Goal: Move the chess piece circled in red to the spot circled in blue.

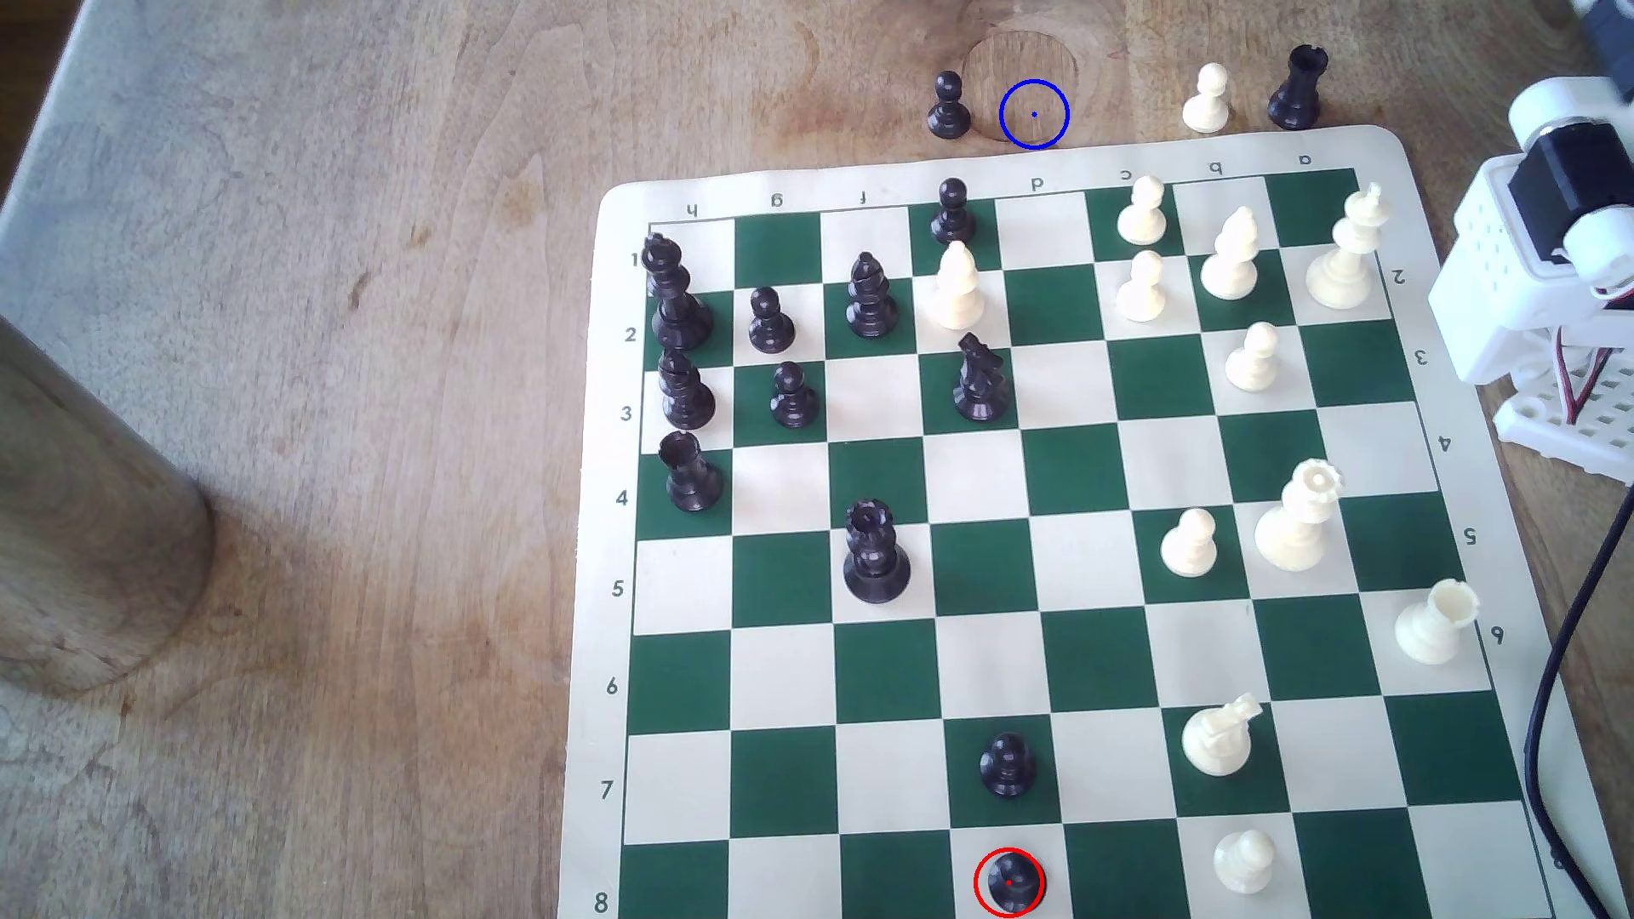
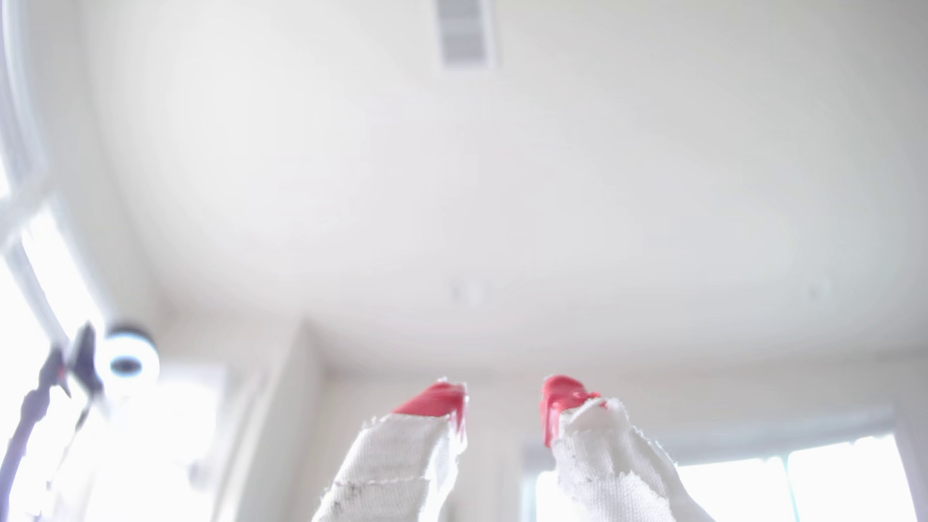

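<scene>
The chess piece [image 1: 1011,880], a small black pawn ringed in red, stands on row 8 at the near edge of the board [image 1: 1459,760] in the exterior view. The spot [image 1: 1034,114] is a blue ring with a centre dot on bare brown wood beyond the board's far edge, inside a darker round stain. My gripper [image 2: 503,406] points up at a white ceiling in the wrist view. Its two red-tipped, white-wrapped fingers [image 2: 436,401] stand apart with nothing between them, so it is open. The arm's white base [image 1: 1538,292] sits at the exterior view's right edge.
A black pawn [image 1: 949,106] stands just left of the spot; a white pawn [image 1: 1207,99] and a black rook [image 1: 1296,88] stand to its right. Another black pawn [image 1: 1007,764] is on row 7 above the ringed one. A wooden cylinder [image 1: 80,530] stands at the left. A black cable [image 1: 1565,672] runs along the board's right side.
</scene>
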`<state>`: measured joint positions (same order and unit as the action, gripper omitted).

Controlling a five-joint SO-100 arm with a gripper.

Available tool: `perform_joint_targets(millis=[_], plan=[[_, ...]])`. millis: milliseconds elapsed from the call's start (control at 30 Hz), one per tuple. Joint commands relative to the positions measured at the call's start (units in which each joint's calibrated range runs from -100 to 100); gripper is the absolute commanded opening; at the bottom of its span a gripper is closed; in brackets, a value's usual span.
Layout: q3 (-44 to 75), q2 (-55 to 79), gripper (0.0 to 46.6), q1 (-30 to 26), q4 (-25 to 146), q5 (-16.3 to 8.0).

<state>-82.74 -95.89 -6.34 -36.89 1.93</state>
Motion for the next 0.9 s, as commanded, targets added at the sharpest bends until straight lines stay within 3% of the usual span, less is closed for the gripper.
perform_joint_targets(millis=[0,167,233,300,600,767,867], plan=[[6.13,0.14,9.2,1.06,19.2,-0.59],[8.94,0.22,9.1,-1.75,29.6,-0.59],[13.2,0.31,8.3,-1.99,43.53,-0.2],[16.19,0.31,7.0,-2.14,55.32,1.9],[19.09,1.92,5.3,-17.24,80.55,1.86],[31.51,15.16,4.7,-24.98,94.14,-4.0],[35.41,23.57,4.7,-28.19,95.78,-9.13]])
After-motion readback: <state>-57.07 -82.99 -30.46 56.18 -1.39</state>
